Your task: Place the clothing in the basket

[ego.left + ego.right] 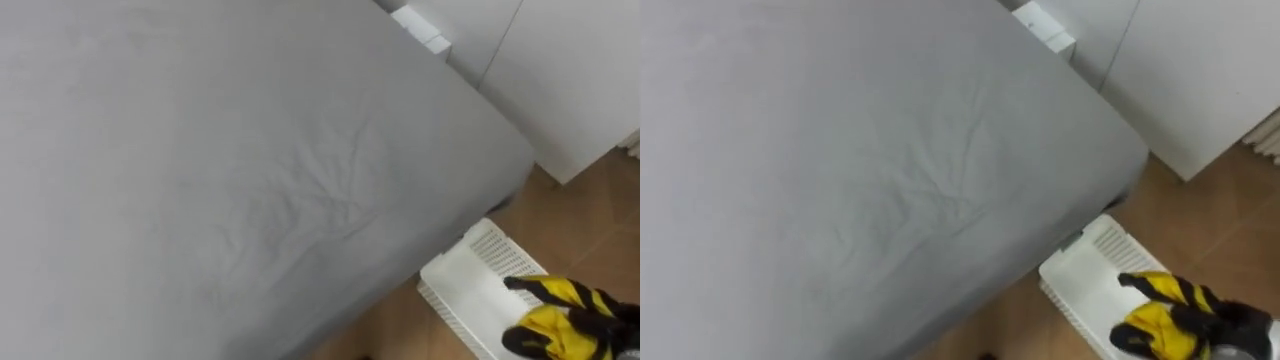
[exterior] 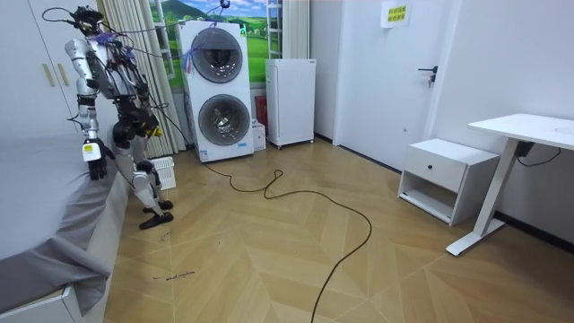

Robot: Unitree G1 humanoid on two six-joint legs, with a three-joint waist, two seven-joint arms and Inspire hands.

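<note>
Grey first: logged a bed [image 1: 150,120] under a lightly creased grey sheet [image 1: 310,195], spread across most of both eye views. Found the task's thing at the lower right corner there: a yellow-and-black garment [image 1: 555,322], bunched in the right hand above a white slatted basket [image 1: 465,290] on wood floor [image 1: 590,215], just off the bed's corner. Noted a white wardrobe [image 1: 570,80] beyond that same corner. Sorted out a dark mass [image 1: 608,312] over the garment's right side, cut off by the frame border: the right hand, shut on the cloth. Turned to the room view for things missed from the head: the robot on its feet at the bedside, left hand [image 2: 92,168] hanging low at the end of a straight arm. Fingers spread open, though small and dark at that range. Placed the bed's edge just beside the hand, on the room view's left of it. Placed the basket on the hand's opposite side, past the legs, near yet apart from it; contents impossible to make out from there. Well apart from the hand, toward the room view's right, listed in order: stacked washer and dryer [image 2: 215,90], white cabinet [image 2: 290,100], low nightstand [image 2: 446,175], white desk [image 2: 529,130] cut off by the frame edge. Bed's far end lost past the frame borders in every view.
</note>
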